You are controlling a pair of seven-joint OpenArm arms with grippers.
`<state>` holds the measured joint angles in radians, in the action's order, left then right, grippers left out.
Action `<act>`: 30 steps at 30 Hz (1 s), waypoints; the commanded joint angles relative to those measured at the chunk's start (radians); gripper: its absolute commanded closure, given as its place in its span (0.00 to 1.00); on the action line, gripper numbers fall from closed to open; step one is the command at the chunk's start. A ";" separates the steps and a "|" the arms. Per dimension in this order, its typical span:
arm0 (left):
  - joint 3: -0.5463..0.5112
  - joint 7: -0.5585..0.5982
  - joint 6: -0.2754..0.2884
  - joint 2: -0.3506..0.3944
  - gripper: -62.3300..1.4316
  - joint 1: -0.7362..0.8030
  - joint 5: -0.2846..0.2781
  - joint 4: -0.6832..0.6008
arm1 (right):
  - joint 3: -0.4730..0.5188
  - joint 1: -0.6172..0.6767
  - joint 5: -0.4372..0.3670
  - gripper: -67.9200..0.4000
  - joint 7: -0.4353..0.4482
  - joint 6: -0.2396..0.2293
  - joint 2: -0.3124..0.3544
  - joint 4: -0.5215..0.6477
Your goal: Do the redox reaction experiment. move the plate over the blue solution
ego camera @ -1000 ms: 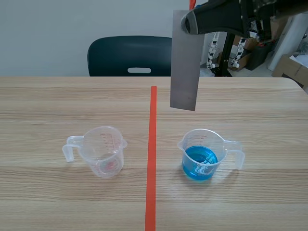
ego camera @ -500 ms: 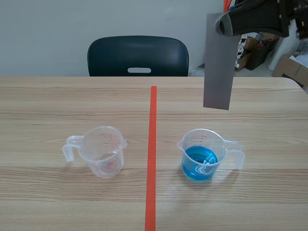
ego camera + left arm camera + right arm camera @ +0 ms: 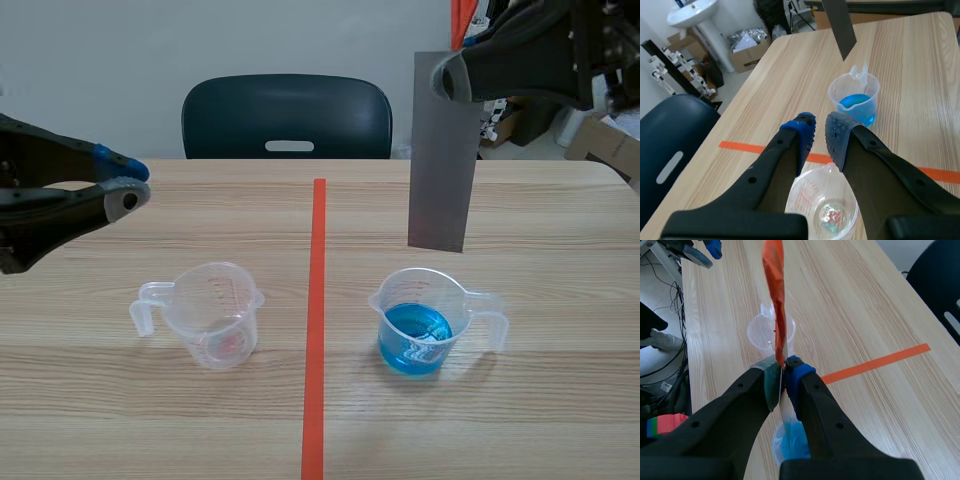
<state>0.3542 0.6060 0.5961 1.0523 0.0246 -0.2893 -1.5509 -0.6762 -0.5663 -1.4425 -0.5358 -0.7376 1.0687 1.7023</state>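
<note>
Plate (image 3: 440,150): grey, upright over the worktop's right half, its lower edge above and slightly behind the blue-solution beaker (image 3: 418,322).
Right gripper (image 3: 784,371): pinching the plate's top.
Left gripper (image 3: 819,131): fingers slightly spread.

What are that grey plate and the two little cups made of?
The plate looks like metal: a thin, flat, dull grey sheet with straight edges; which metal, I can't tell. The left cup and right cup seem clear plastic: see-through walls, moulded handles and spouts, red scale marks on the left one. The right holds blue liquid.
</note>
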 commanded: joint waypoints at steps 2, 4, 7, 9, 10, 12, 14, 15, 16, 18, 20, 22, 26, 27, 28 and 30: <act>0.028 0.018 -0.006 -0.055 0.82 -0.048 -0.014 0.003 | 0.006 0.007 0.042 0.99 0.084 -0.008 0.052 -0.003; 0.064 0.016 -0.005 -0.099 0.82 -0.089 -0.014 0.014 | 0.006 0.009 0.079 0.99 0.125 -0.008 0.076 -0.003; 0.125 -0.043 -0.005 -0.149 0.83 -0.138 -0.014 0.031 | 0.006 0.020 0.109 0.99 0.188 -0.008 0.111 -0.002; 0.161 -0.085 -0.005 -0.177 0.94 -0.165 -0.015 0.047 | 0.006 0.038 0.142 0.99 0.233 -0.008 0.134 0.006; 0.177 -0.096 -0.005 -0.191 0.96 -0.178 -0.015 0.055 | 0.006 0.051 0.161 0.99 0.258 -0.008 0.145 0.012; 0.204 -0.134 -0.006 -0.217 0.96 -0.203 -0.051 0.074 | 0.006 0.085 0.219 0.99 0.315 -0.008 0.165 0.031; 0.229 -0.185 -0.006 -0.239 0.96 -0.229 -0.124 0.097 | 0.006 0.128 0.301 0.99 0.397 -0.008 0.183 0.049; 0.240 -0.207 -0.006 -0.251 0.96 -0.241 -0.160 0.111 | 0.006 0.151 0.341 0.99 0.452 -0.008 0.192 0.054; 0.248 -0.219 -0.006 -0.261 0.96 -0.251 -0.187 0.128 | 0.006 0.173 0.377 0.99 0.506 -0.008 0.198 0.055; 0.261 -0.226 -0.006 -0.283 0.96 -0.271 -0.212 0.163 | 0.006 0.206 0.453 0.99 0.598 -0.008 0.207 0.055; 0.274 -0.238 -0.006 -0.303 0.96 -0.291 -0.224 0.194 | 0.006 0.233 0.520 0.99 0.674 -0.008 0.214 0.055; 0.294 -0.238 -0.006 -0.320 0.96 -0.312 -0.224 0.224 | 0.006 0.260 0.566 0.99 0.755 -0.008 0.225 0.055; 0.353 -0.242 -0.005 -0.350 0.95 -0.369 -0.224 0.267 | 0.006 0.322 0.658 0.99 0.941 -0.008 0.264 0.055; 0.371 -0.245 -0.005 -0.357 0.95 -0.386 -0.224 0.277 | 0.006 0.340 0.686 0.99 0.996 -0.008 0.276 0.055; 0.389 -0.249 -0.005 -0.366 0.96 -0.403 -0.224 0.287 | 0.006 0.356 0.715 0.99 1.047 -0.008 0.288 0.055; 0.425 -0.264 -0.005 -0.387 0.95 -0.437 -0.224 0.311 | 0.006 0.384 0.756 0.99 1.129 -0.008 0.307 0.050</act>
<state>0.7792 0.3382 0.5922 0.6781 -0.3904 -0.4992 -1.2308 -0.6762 -0.1738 -0.6731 0.5735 -0.7380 1.3571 1.7550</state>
